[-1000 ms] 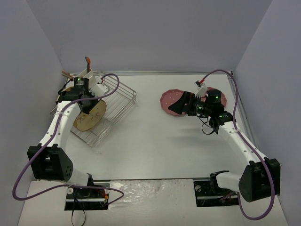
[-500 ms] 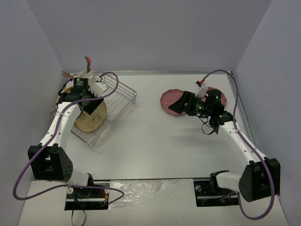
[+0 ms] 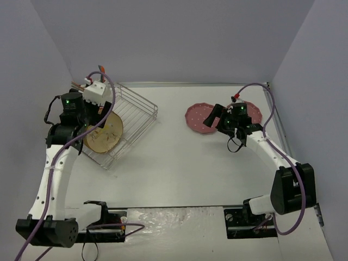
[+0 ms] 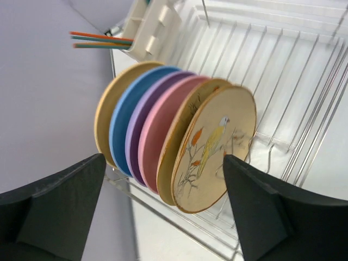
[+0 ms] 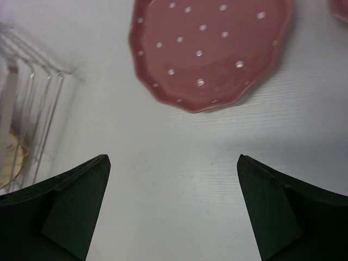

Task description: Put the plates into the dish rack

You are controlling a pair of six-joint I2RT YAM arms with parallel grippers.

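Top external view: the white table (image 3: 179, 168) carries the dish rack (image 3: 133, 117) at the left, turned at an angle. Six plates (image 4: 163, 136) stand on edge in it, packed face to face: yellow, blue, purple, pink, cream, and a bird-printed plate (image 4: 215, 147) at the open end. Two more are not yet loaded. One dark-pink dotted plate (image 5: 209, 49) lies flat on the table well apart from the rack. The second dotted plate (image 3: 254, 111) is just beside it, partly hidden by the right arm (image 3: 272, 152).

The right gripper (image 5: 174, 163) hovers near the first plate's scalloped rim, spread wide and empty. The left gripper (image 4: 163, 163) is likewise spread and empty, its fingers (image 4: 54, 206) either side of the racked row without touching it. A white utensil caddy (image 4: 155, 27) holding orange and teal sticks (image 4: 100, 41) sits at the rack's far corner.

The step in hand looks like the right arm's pickup. A flat plate gives little to pinch, so set one finger just outside the near rim and one inside, close on the rim, then tilt while lifting. Free slots lie beyond the bird plate, so the left gripper should probably back off first.
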